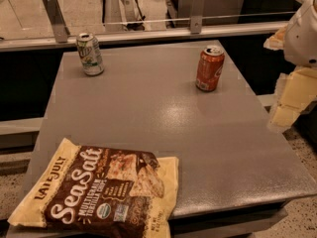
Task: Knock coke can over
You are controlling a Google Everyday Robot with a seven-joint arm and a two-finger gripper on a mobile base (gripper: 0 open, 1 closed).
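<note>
The coke can [209, 68], red-orange with white lettering and a silver top, stands upright on the far right part of the grey table [163, 123]. My gripper [290, 105] shows at the right edge of the view as pale yellowish parts below a white arm housing. It hangs beside the table's right edge, to the right of the can and well apart from it.
A pale green-and-white can [89, 54] stands upright at the table's far left. A brown and cream chip bag [101, 190] lies flat at the front left corner. A rail with metal posts [54, 16] runs behind the table.
</note>
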